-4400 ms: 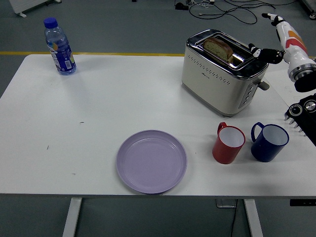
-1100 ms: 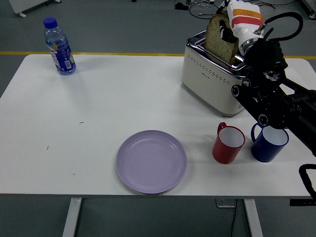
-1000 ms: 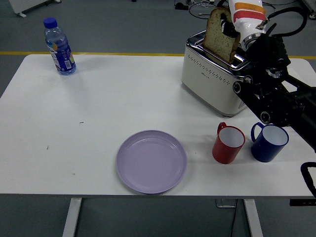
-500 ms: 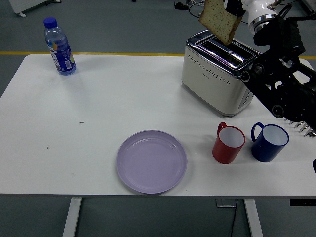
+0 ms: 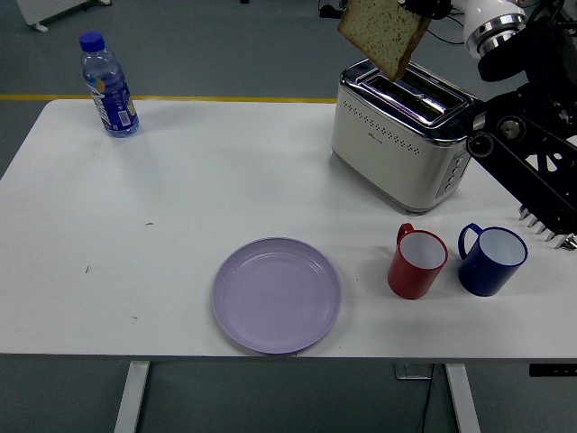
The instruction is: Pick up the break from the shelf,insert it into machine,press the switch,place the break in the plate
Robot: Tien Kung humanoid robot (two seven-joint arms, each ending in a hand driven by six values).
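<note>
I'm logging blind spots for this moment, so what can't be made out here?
- Right robot hand: head view, cut off by the top edge, so its grip on the bread slice barely shows.
- Toaster lever: hidden behind the right arm.
- Water bottle label: print too small.
- Left arm: out of view.

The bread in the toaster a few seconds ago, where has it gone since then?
The right hand reached over the toaster, took hold of the bread slice and lifted it up out of the slot; it now hangs above the toaster, shifted left. The purple plate, red mug, blue mug and water bottle stayed put.
</note>
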